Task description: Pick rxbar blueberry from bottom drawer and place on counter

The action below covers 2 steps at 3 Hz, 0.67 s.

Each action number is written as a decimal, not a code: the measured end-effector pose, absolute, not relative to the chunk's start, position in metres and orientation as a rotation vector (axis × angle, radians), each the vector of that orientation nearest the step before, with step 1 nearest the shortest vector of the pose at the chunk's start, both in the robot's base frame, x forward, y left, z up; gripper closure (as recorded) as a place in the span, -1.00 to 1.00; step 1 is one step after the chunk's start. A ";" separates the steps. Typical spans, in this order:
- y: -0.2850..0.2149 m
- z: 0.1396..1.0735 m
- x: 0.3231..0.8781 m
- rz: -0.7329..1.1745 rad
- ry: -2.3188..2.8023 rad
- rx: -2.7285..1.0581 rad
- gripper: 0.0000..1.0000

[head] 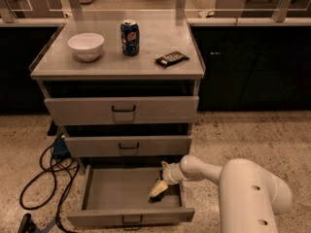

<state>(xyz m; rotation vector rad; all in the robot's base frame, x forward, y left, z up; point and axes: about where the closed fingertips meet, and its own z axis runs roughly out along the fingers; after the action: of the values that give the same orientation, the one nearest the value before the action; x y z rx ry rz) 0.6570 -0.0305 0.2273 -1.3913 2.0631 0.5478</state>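
Our arm (204, 169) comes in from the lower right of the frame and dips into the pulled-out bottom drawer (112, 195). The gripper (159, 189) sits low by the drawer's right side, tipped down-left. The blueberry bar (154, 198) is a dark sliver right under its tip, and it's not clamped. There's open room leftward across the drawer floor, while the middle drawer (127, 145) hangs close above.

A white bowl (86, 46), blue can (129, 37), dark bar (171, 58); black cables (52, 163) cross the floor (252, 140).
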 end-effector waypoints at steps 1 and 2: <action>-0.032 0.227 0.659 0.540 2.068 -1.384 -1.00; -0.027 0.215 0.666 0.491 2.093 -1.375 -1.00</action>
<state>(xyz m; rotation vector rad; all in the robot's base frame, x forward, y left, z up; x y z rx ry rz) 0.6661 -0.0272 0.2153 -1.3751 2.0928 0.4908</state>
